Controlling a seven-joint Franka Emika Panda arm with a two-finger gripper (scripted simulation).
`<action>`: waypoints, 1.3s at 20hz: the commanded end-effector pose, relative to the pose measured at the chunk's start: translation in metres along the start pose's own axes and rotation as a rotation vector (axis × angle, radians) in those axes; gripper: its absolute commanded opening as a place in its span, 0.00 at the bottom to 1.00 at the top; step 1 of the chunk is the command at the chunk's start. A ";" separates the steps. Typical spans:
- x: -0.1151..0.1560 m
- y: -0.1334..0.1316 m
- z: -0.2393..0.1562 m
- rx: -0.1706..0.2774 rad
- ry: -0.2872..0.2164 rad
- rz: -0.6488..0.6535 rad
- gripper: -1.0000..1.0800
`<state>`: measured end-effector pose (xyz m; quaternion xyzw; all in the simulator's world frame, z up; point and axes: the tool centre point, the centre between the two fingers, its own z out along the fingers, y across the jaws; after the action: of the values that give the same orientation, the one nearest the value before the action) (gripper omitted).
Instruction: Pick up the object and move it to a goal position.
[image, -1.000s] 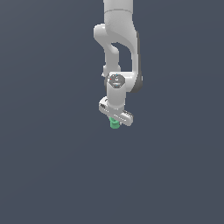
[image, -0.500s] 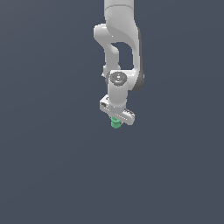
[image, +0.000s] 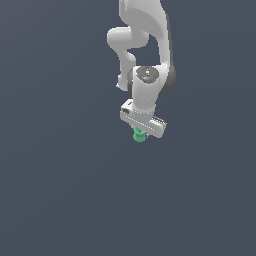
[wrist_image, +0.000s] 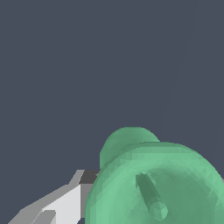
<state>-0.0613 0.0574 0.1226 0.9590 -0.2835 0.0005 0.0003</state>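
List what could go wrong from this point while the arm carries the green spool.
1. The green spool hangs below the gripper with only one finger showing beside it in the wrist view; the grip cannot be fully checked, so it might slip.
2. The spool fills the lower right of the wrist view, hiding what lies beneath and making placement harder to judge.

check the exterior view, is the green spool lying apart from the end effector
No, the green spool sits right under the end effector, tucked against its white body.

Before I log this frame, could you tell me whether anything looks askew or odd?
Nothing stands out: the green spool sits under the gripper, one finger beside it, undamaged.
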 end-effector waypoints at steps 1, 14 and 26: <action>-0.003 -0.012 -0.023 0.000 0.001 0.000 0.00; -0.014 -0.082 -0.148 -0.001 0.001 0.000 0.00; -0.017 -0.117 -0.206 0.000 -0.001 -0.001 0.00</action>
<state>-0.0136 0.1631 0.3245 0.9591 -0.2830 0.0005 -0.0001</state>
